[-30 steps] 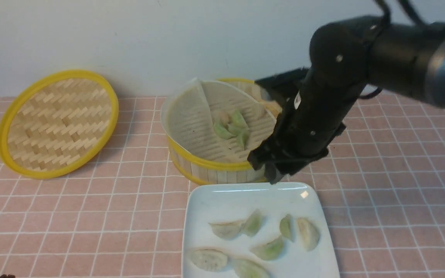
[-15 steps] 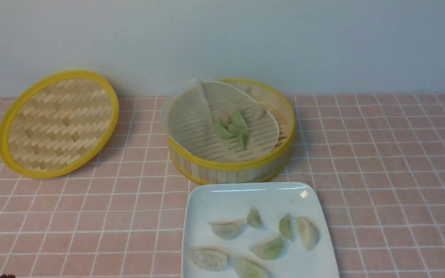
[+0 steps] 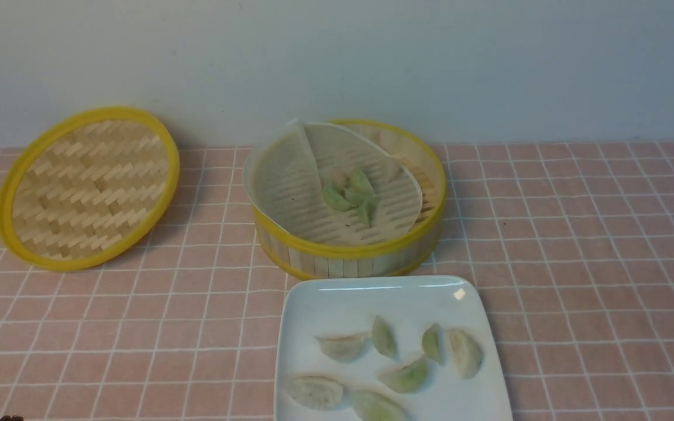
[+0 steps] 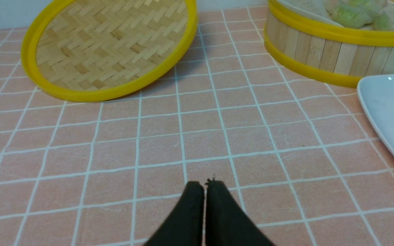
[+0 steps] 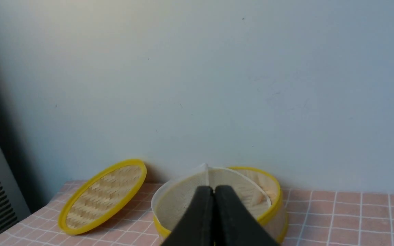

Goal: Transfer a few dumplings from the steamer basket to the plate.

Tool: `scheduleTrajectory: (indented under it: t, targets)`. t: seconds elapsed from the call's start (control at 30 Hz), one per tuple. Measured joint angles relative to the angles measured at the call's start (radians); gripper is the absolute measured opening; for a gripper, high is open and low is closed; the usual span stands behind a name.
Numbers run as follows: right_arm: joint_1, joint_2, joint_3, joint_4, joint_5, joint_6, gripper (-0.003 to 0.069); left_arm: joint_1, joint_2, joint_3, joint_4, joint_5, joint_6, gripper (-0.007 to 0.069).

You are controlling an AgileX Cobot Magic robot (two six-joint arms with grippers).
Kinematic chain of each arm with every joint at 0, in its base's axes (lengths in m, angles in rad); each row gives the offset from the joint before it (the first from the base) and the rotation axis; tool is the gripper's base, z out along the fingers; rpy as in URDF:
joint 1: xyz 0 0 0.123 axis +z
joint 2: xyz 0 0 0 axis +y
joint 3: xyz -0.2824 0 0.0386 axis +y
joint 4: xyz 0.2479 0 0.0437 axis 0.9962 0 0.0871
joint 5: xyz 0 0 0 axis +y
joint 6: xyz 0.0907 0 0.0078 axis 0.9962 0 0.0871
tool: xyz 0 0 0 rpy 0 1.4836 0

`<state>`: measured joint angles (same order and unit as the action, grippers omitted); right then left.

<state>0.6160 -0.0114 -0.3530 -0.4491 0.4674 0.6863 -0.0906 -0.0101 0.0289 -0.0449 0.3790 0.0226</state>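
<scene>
A pink cloth with thin white grid lines covers the bench (image 3: pixel 577 245), the largest thing in sight, and a plain pale wall (image 3: pixel 337 58) rises behind it. No writing, label or brand mark can be read on anything in these views.

The steamer basket (image 3: pixel 348 257) serves as the landmark: a round bamboo-slat basket with yellow rims, standing near the wall at mid-bench. Its white perforated liner sheet (image 3: pixel 281 181) is folded up on the left side, above the rim. A small cluster of pale green dumplings (image 3: pixel 351 196) lies on the liner near the middle of the basket, with one paler piece among them.

Left of the basket, and apart from it, the flat woven lid (image 3: pixel 88 187) with a yellow rim leans tilted against the wall, its woven face turned toward the robot.

Just in front of the basket, close to its near wall, sits the glossy white square plate (image 3: pixel 372 298). Seven dumplings rest on the plate, green and cream-white, some touching each other; a strip along its far edge is bare. Nothing stands between basket and plate.

Neither arm shows in the front view. In the left wrist view the left gripper (image 4: pixel 204 186) hangs low over bare cloth, on the near side of the lid and left of the basket, its fingers pressed together on nothing. In the right wrist view the right gripper (image 5: pixel 213 189) is raised well above the bench, pointing at the basket, fingers likewise pressed together and empty.
</scene>
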Motion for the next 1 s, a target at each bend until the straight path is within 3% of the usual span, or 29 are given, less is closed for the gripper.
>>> scheduleTrajectory:
  t: [0.53, 0.6, 0.77, 0.9, 1.0]
  targets:
    - [0.0, -0.001, 0.034, 0.014, -0.07, -0.012, -0.0015, 0.0, 0.0, 0.0, 0.0, 0.0, 0.0, -0.0006]
    - [0.0, -0.001, 0.034, 0.08, -0.104, -0.093, -0.0015, 0.0, 0.0, 0.0, 0.0, 0.0, 0.0, -0.0006]
    - [0.0, -0.001, 0.034, 0.403, -0.175, -0.507, -0.0013, 0.0, 0.0, 0.0, 0.0, 0.0, 0.0, -0.0006]
    - [0.0, -0.001, 0.034, 0.519, -0.193, -0.647, -0.0013, 0.0, 0.0, 0.0, 0.0, 0.0, 0.0, -0.0006]
    - [0.0, -0.001, 0.034, 0.534, -0.191, -0.686, -0.0012, 0.0, 0.0, 0.0, 0.0, 0.0, 0.0, -0.0006]
